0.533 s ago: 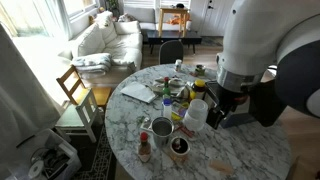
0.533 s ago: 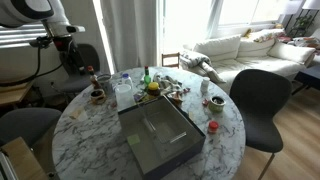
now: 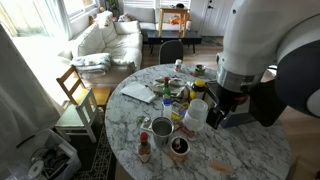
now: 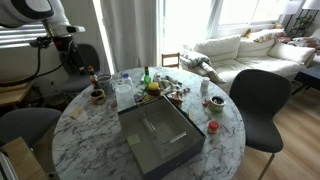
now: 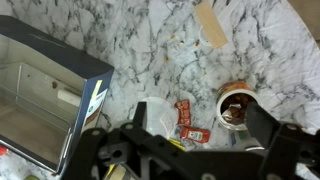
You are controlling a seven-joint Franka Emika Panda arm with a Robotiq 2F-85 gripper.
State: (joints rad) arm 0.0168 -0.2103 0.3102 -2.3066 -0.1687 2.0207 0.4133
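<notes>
Red sauce packets (image 5: 187, 118), probably ketchup, lie on marble tabletop (image 5: 150, 40) directly below end effector (image 5: 198, 130), between its spread, empty fingers; brown dip cup (image 5: 237, 105) just beside.

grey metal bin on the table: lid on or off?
Off. In an exterior view the grey bin shows its bare inner floor, and the wrist view looks over its rim straight inside.
</notes>
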